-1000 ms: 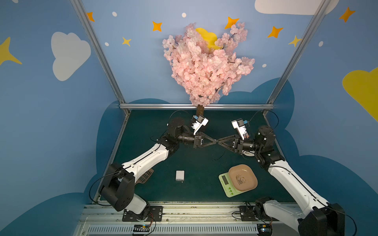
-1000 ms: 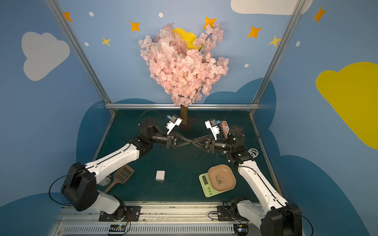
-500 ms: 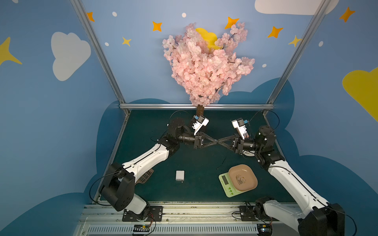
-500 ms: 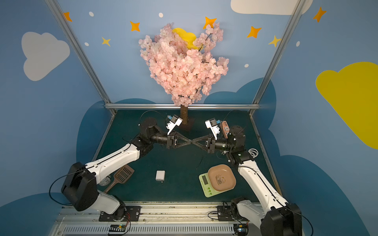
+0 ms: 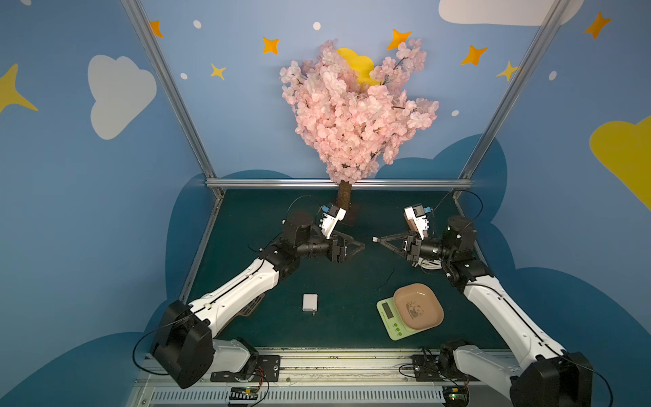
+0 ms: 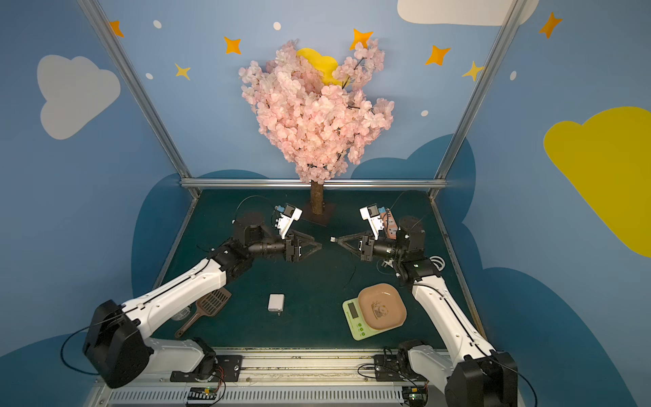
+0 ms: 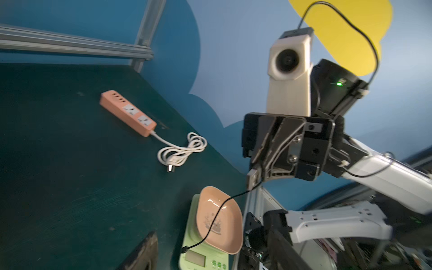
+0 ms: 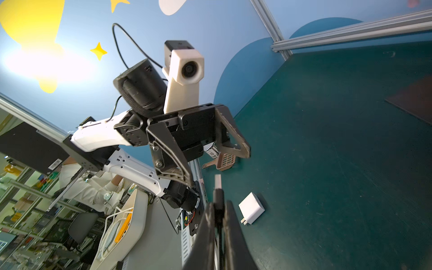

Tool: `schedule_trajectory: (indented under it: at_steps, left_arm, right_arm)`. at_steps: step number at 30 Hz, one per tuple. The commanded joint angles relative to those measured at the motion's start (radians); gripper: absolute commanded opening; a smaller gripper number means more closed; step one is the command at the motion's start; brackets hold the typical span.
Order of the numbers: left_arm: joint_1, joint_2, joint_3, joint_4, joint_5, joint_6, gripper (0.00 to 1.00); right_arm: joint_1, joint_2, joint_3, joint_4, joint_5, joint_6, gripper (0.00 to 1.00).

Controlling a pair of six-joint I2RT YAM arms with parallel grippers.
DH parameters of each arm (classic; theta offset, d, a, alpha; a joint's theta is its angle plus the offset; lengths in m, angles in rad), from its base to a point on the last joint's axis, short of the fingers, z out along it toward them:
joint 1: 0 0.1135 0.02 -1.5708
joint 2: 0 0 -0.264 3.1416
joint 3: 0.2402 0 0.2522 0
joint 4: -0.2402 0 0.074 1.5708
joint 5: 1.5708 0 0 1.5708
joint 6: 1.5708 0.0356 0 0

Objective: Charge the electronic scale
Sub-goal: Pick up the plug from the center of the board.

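Observation:
The electronic scale (image 5: 389, 313), pale green with a pinkish-tan panda tray (image 5: 417, 306), lies at the front right in both top views (image 6: 354, 313). My right gripper (image 5: 379, 240) is shut on the USB plug (image 8: 218, 198) of a thin black cable (image 7: 219, 205), high over the mat's middle. The cable hangs loose, and in the left wrist view its free end (image 7: 184, 250) shows in front of the scale (image 7: 203, 257). My left gripper (image 5: 357, 246) faces it a short gap away, open and holding nothing.
An orange power strip (image 7: 127, 112) with a coiled white cord (image 7: 182, 152) lies at the back right. A white charger block (image 5: 310, 302) sits at the front middle, a brown scoop (image 6: 211, 303) under the left arm, and a cherry tree trunk (image 5: 343, 201) at the back.
My left gripper has opened, let go of the plug and drawn back left, so the two grippers' tips no longer meet. The right gripper has closed on the plug and keeps it.

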Motion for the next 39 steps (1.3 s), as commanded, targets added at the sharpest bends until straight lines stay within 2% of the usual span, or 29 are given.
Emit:
schedule_trajectory:
  at_steps: [1,6,12,18,24,29,35,39]
  left_arm:
    - [-0.007,-0.048,-0.066,-0.248,-0.363,-0.005,0.75]
    - [-0.049,-0.083,-0.173,-0.444,-0.608,-0.105,0.81]
    - [-0.133,-0.078,-0.272,-0.549,-0.748,-0.268,0.93]
    - [-0.162,0.026,-0.285,-0.57,-0.723,-0.311,0.92]
    - [-0.181,0.125,-0.277,-0.568,-0.681,-0.342,0.86]
    - [-0.213,0.158,-0.279,-0.564,-0.682,-0.363,0.81]
    - [-0.227,0.161,-0.283,-0.568,-0.675,-0.375,0.68]
    - [-0.244,0.163,-0.276,-0.597,-0.685,-0.378,0.67]
  right_arm:
    - [-0.006,0.012,0.0,-0.037,0.054,-0.01,0.0]
    - [-0.006,0.04,-0.01,-0.041,0.056,0.002,0.0]
    - [-0.006,0.068,-0.014,-0.047,0.042,0.004,0.0]
    - [-0.001,0.085,-0.011,-0.058,0.027,0.0,0.0]
    - [0.0,0.086,-0.003,-0.09,0.024,-0.018,0.0]
    - [0.002,0.081,0.002,-0.105,0.026,-0.03,0.0]
    - [0.002,0.086,0.003,-0.11,0.025,-0.03,0.0]
    - [0.002,0.083,0.006,-0.12,0.023,-0.042,0.0]
